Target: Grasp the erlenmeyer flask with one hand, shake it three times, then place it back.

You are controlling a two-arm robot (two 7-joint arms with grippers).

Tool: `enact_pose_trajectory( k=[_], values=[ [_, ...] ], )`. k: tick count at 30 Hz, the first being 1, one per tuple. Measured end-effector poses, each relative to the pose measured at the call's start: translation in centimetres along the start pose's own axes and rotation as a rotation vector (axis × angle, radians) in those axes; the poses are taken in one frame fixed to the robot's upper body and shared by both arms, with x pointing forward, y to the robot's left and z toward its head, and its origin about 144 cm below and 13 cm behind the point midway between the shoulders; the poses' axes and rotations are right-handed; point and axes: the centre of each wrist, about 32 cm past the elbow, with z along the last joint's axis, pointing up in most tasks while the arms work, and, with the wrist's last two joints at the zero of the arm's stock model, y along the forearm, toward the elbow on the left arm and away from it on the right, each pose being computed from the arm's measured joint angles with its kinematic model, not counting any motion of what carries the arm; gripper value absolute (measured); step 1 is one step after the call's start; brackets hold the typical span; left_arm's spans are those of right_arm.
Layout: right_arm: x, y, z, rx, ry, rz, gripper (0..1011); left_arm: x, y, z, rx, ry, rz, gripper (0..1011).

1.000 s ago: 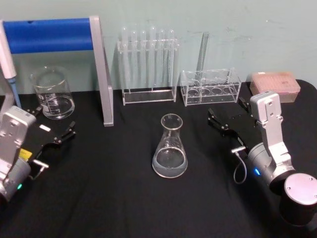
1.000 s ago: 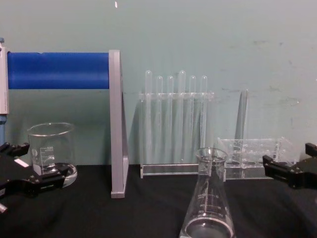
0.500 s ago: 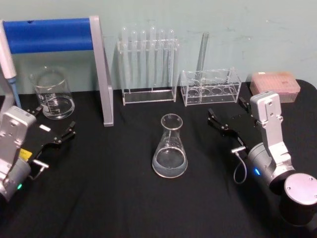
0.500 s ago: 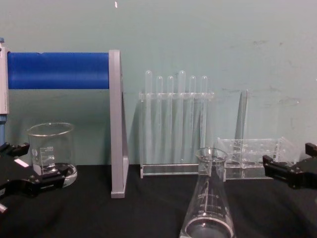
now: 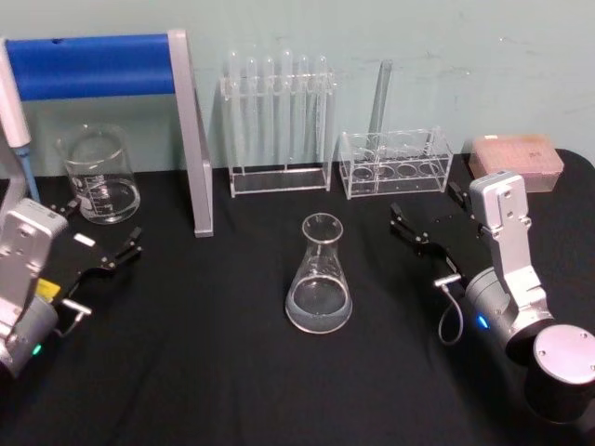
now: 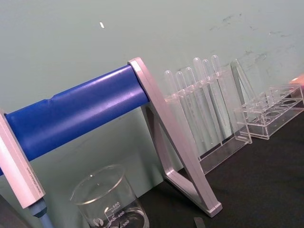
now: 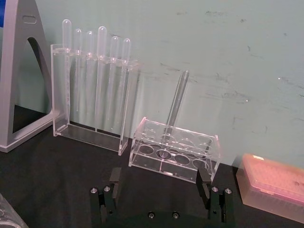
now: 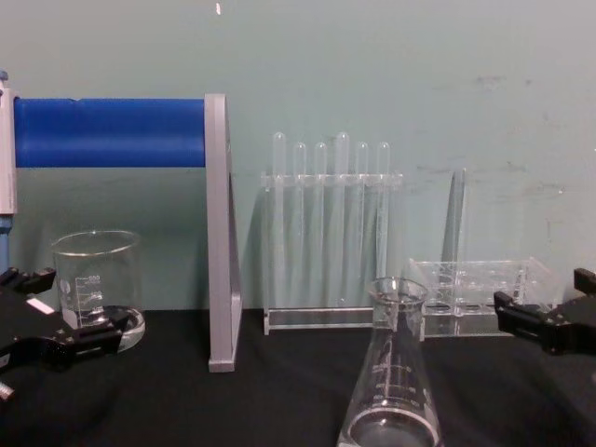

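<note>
Jaws of both grippers spread, right gripper (image 5: 429, 221) well right of upright erlenmeyer flask (image 5: 319, 276), left gripper (image 5: 100, 238) far left

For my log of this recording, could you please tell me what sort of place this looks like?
Probably a laboratory bench: a glass flask stands on a black table, with a rack of test tubes and a glass beaker behind it against a pale green wall.

Your two silver-grey cylindrical arms carry boxy silver wrist housings; the black flat left gripper (image 5: 100, 240) bears a white label, and the black right gripper (image 5: 429, 216) trails a grey cable loop.
</note>
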Motion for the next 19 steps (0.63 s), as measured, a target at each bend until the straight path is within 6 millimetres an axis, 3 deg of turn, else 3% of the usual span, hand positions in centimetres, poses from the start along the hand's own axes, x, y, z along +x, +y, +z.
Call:
enact_pose_trajectory(
  k=[19],
  values=[
    [0.0, 0.0, 0.0, 0.0, 0.0, 0.0, 1003, 0.0, 0.0, 0.0, 0.0, 0.0, 0.0, 1001]
  ],
)
